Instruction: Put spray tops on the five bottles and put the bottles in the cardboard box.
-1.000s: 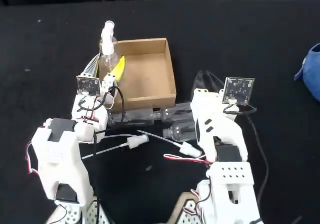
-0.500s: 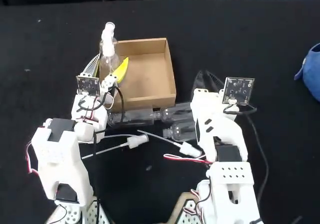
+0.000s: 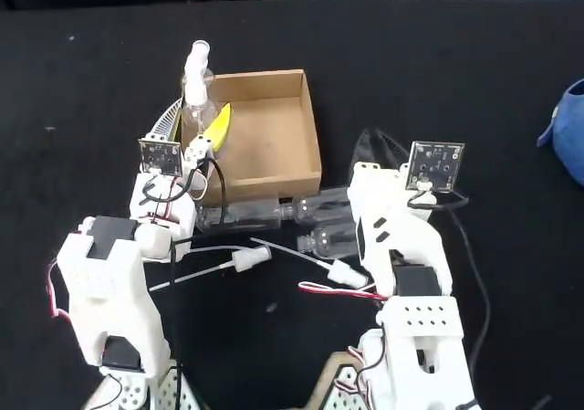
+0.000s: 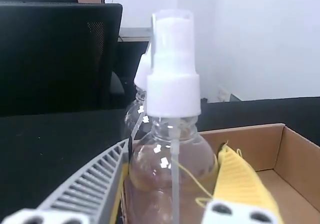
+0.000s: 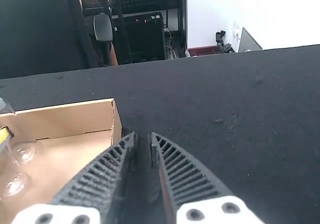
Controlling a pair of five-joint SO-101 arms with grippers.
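Almost nothing has changed over the last second: the capped bottle (image 4: 167,179) has dipped very slightly at the cardboard box (image 3: 313,127)'s far left corner, and the yellow jaw has edged with it. The left gripper (image 4: 172,149) is opening its jaws around that bottle's body, grey jaw on one side and yellow on the other, with the bottle upright and its spray top (image 4: 172,64) seated. In the left wrist view a second capped bottle (image 4: 136,109) stands just behind it, touching or nearly so. Judging by the high view, the bottle being released is at the box wall and not clearly set down inside yet. So the step in hand looks like placing this bottle, and it is close to done, with the bottle being released. The right gripper (image 5: 142,136) has not moved; its jaws are clenched on nothing, parked over the counter (image 3: 474,72) beside the box's near right corner. Three uncapped bottles (image 3: 246,216) lie on the counter against the box's near wall, unchanged. Loose spray tops (image 3: 251,257) lie nearer the arms, also unchanged. Most of the task remains: those bottles need tops, then boxing.
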